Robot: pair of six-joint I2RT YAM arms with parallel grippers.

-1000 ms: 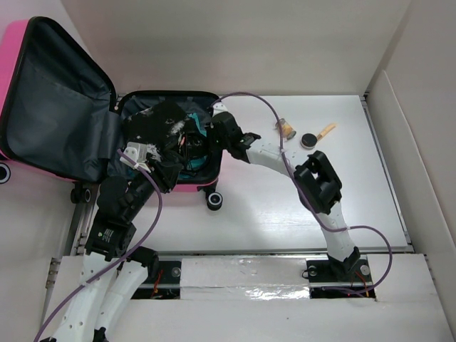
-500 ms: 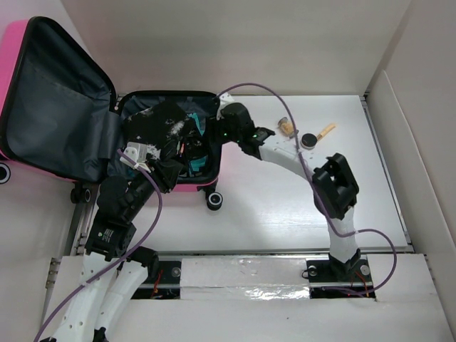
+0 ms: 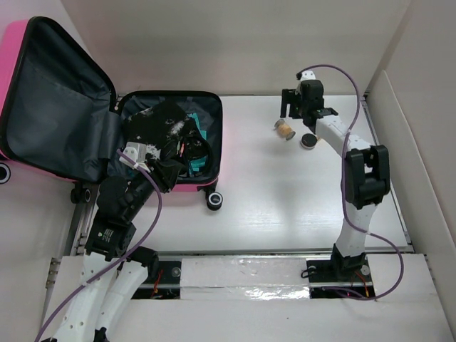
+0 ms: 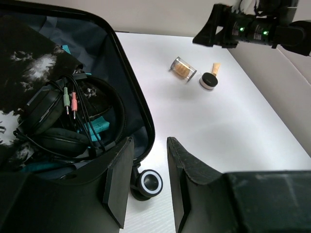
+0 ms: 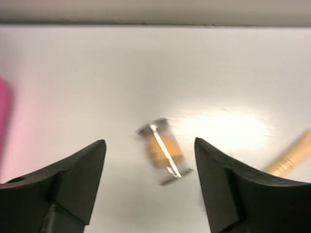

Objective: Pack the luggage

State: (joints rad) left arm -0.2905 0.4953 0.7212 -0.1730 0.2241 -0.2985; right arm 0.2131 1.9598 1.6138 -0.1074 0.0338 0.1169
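Pink luggage (image 3: 218, 142) lying open at bench's (image 3: 285, 192) left, headphones (image 4: 53, 121) inside. Right gripper (image 5: 149, 145) hovering wide open above small jar (image 3: 285, 130); left gripper (image 4: 148, 145) waiting part-open, empty, at near rim. Shell likely stiff, light, slick; taking lid (image 3: 57, 107) by zipper edge looks safest.

Bright, even overhead light washes the white counter (image 3: 285, 192) in the top view, and shadows are soft. The pink shell of the luggage (image 3: 64, 107) tints the counter beside it, while its lining stays dim. The right wrist view is smeared: the small jar (image 5: 163, 151) is blurred, with a glare patch just to its right.
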